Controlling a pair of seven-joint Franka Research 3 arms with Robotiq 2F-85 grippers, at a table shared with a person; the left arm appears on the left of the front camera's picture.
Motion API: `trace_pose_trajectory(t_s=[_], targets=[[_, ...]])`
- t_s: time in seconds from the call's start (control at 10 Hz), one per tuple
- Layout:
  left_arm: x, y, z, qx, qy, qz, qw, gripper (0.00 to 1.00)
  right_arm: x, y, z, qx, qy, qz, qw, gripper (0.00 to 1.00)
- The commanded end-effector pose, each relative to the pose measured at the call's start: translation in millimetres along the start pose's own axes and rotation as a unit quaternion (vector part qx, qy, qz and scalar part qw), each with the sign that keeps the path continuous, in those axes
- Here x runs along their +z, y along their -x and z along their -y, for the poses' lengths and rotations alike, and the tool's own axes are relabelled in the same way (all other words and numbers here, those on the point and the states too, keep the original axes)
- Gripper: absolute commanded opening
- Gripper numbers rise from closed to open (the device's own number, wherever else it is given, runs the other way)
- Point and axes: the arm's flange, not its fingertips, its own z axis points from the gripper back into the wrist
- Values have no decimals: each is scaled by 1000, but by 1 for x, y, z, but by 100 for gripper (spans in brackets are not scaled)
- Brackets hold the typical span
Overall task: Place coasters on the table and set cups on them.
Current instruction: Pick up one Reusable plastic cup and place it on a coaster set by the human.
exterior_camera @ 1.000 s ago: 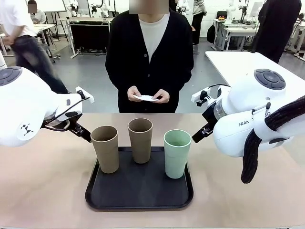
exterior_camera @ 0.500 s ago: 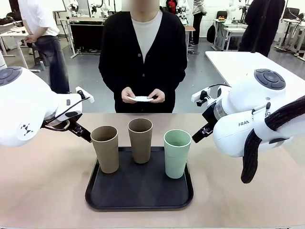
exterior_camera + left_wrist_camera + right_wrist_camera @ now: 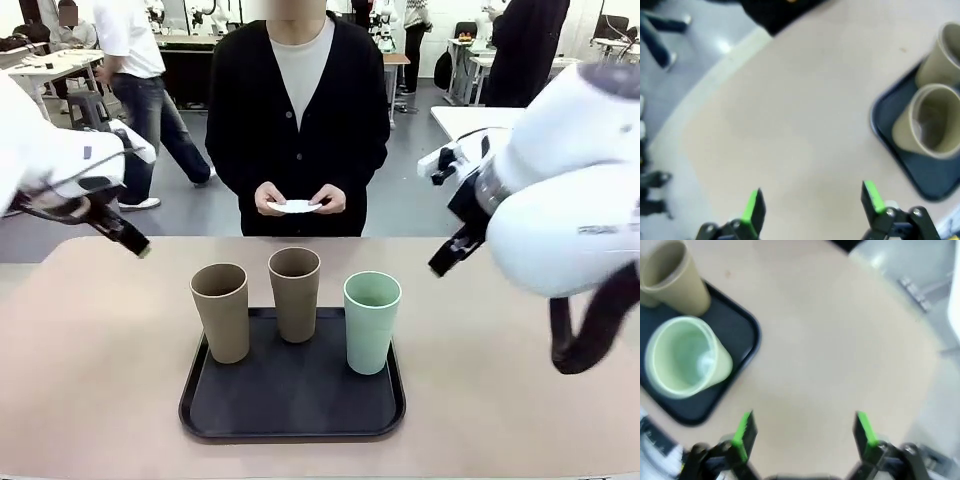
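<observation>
Three cups stand upright on a black tray (image 3: 290, 428) on the beige table (image 3: 100, 380): a beige-brown cup (image 3: 220, 312) at left, another beige-brown cup (image 3: 295, 294) behind the middle, and a mint green cup (image 3: 372, 322) at right. Across the table a person holds thin white coasters (image 3: 297, 207) in both hands at waist height. My left gripper (image 3: 811, 205) hovers open over bare tabletop left of the tray, empty. My right gripper (image 3: 804, 432) hovers open over bare tabletop right of the tray, also empty. The green cup (image 3: 685, 360) lies to its left in the right wrist view.
The tray's rim (image 3: 880, 135) lies to the right in the left wrist view, with two beige cups (image 3: 930, 122) on it. White tables and walking people fill the background beyond the far edge. Bare beige tabletop surrounds the tray.
Both arms have risen and drawn outward from the tray, and the wrist views are blurred by motion. The cups have not moved. The person still holds the coasters.
</observation>
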Motion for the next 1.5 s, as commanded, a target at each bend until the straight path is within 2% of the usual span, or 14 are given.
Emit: trace_pose_trajectory(t_s=[0.0,0.1,0.2,0.3,0.5,0.6,0.7,0.8,1.0,1.1,1.2,1.3,1.4], targets=[[36,69,18,-5,111,-38,993,100,56,57,-27,-9,-13,-62,998,100],[41,86,23,-2,149,-51,988,100,61,74,-39,-8,-40,-90,995,100],[38,102,29,33,149,-62,986,100,47,91,-43,-6,-56,-116,992,100],[44,28,11,-9,104,-35,994,100,60,37,-17,-2,-8,-62,998,100],[44,28,11,-9,104,-35,994,100,60,37,-17,-2,-8,-62,998,100],[56,39,14,0,132,-47,990,100,73,51,-26,2,-20,-84,996,100],[50,47,-6,44,213,-2,976,100,60,64,2,-75,-126,-3,989,100],[40,63,-40,110,340,65,932,100,47,82,24,-141,-209,24,967,100],[23,94,-84,191,460,140,856,100,29,113,54,-205,-320,39,924,100],[9,109,-110,238,476,152,833,100,16,129,67,-236,-356,35,904,100],[-12,127,-121,286,494,166,804,100,2,150,78,-272,-376,31,885,100],[-28,134,-118,313,506,163,787,100,-14,167,84,-298,-395,27,869,100],[-39,139,-116,319,517,137,782,100,-25,182,87,-312,-408,22,858,100]])
